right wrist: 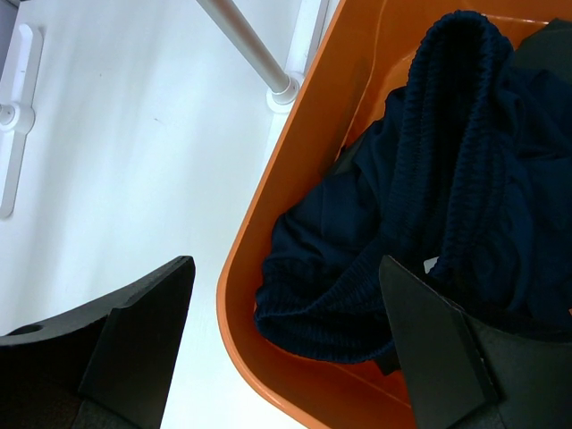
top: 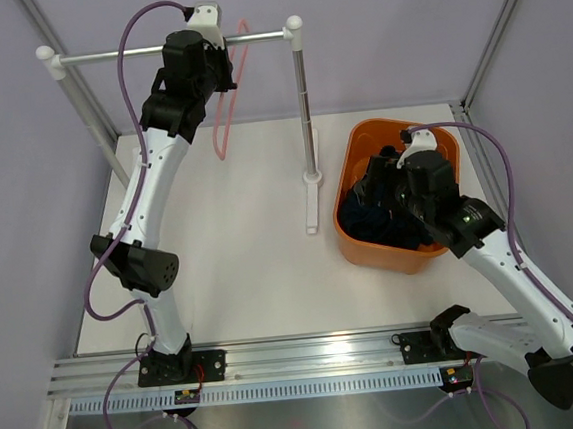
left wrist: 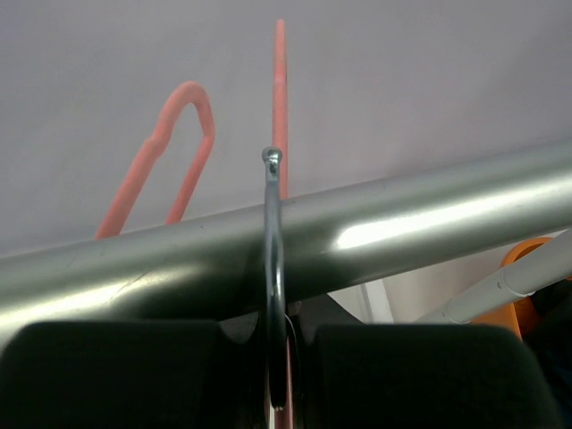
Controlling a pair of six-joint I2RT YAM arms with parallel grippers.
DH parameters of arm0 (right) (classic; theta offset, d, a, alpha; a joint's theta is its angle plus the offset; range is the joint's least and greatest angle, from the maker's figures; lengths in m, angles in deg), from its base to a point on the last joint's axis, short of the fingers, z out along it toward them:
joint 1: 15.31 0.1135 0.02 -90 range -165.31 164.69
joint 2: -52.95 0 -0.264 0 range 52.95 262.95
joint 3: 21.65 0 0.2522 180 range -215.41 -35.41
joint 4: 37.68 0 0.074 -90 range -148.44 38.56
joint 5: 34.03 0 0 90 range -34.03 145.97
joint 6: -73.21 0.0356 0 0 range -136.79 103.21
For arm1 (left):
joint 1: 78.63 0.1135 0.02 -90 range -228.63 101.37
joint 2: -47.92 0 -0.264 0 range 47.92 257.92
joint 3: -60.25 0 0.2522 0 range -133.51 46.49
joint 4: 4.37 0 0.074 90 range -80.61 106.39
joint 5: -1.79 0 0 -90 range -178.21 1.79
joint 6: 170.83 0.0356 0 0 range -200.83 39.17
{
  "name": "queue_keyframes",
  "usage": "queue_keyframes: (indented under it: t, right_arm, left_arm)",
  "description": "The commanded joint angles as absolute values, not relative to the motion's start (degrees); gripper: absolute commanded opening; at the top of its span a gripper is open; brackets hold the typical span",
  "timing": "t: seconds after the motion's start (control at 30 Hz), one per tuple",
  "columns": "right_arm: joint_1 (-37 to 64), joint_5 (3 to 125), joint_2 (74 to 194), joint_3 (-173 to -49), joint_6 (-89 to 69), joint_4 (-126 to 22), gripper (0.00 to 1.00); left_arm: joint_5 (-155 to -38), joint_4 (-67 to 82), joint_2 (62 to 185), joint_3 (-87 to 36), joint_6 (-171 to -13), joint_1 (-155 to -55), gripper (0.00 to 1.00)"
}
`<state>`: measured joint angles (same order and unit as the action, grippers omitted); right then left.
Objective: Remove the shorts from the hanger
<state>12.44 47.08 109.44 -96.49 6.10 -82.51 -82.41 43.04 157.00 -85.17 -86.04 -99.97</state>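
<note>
A pink hanger [top: 223, 120] hangs from the steel rail [top: 132, 53] with no cloth on it. My left gripper [top: 207, 39] is up at the rail. In the left wrist view it [left wrist: 277, 335] is shut on the hanger's metal hook [left wrist: 272, 232], which curves over the rail [left wrist: 402, 223]. The dark navy shorts [top: 372, 217] lie crumpled in the orange basket [top: 347, 164]. My right gripper [top: 388, 170] hovers over them. In the right wrist view it [right wrist: 286, 264] is open, straddling the basket rim [right wrist: 268, 188], with the shorts [right wrist: 429, 179] below and nothing between its fingers.
The rack's right post [top: 303, 103] stands on a white foot [top: 312, 202] just left of the basket. Its left post [top: 81, 102] slants down by the left wall. White tabletop [top: 241, 269] lies between the arms.
</note>
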Motion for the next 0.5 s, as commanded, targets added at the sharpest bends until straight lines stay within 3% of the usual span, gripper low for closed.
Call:
queue_keyframes:
  t: [0.0,0.47]
  right_arm:
    - [12.29,48.59,109.73,-96.24,5.36,-80.01,0.93]
    - [12.29,48.76,108.94,-95.97,5.53,-80.09,0.93]
  left_arm:
    - [-82.85,40.07,156.38,-85.53,-86.63,-99.55,0.00]
    - [-82.23,36.90,150.75,-79.02,-86.46,-99.55,0.05]
